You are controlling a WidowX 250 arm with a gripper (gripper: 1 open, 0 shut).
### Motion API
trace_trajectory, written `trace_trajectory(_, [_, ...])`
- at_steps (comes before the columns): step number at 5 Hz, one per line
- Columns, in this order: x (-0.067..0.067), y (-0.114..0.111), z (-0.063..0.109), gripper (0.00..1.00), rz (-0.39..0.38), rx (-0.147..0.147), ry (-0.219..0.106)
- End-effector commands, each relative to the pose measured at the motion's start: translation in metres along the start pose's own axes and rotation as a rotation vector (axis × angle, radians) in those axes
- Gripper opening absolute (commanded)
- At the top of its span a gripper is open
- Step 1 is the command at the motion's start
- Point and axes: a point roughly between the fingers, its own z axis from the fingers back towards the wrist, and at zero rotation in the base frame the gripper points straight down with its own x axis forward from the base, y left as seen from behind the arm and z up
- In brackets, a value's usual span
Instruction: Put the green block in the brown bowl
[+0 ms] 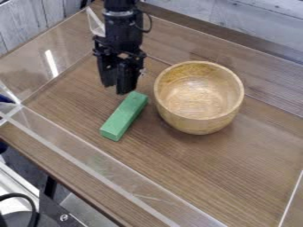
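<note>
The green block (123, 116) lies flat on the wooden table, its long side running diagonally, just left of the brown bowl (197, 123). The bowl stands upright with nothing inside it. My gripper (120, 87) points steeply down and hovers just beyond the block's far end, close above the table. Its black fingers (108, 80) stand apart with nothing between them. The block is untouched.
A clear acrylic wall (48, 133) borders the table along the front and left sides, and another runs down the right edge (288, 199). Bare wood tabletop (201, 177) stretches in front of the block and bowl.
</note>
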Motion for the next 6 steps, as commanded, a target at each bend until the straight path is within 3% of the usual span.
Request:
trace_trajectory(1, [-0.003,0.005,0.008,1.0,-0.011,0.034,-0.052])
trace_trajectory(3, [-0.005,0.008,-0.006,1.0,-0.023,0.023,-0.003])
trace_trajectory(5, [0.007,0.009,-0.032,1.0,-0.015,-0.022,0.067])
trace_trajectory(6, [0.011,0.01,-0.038,0.0,-0.003,-0.042,0.09])
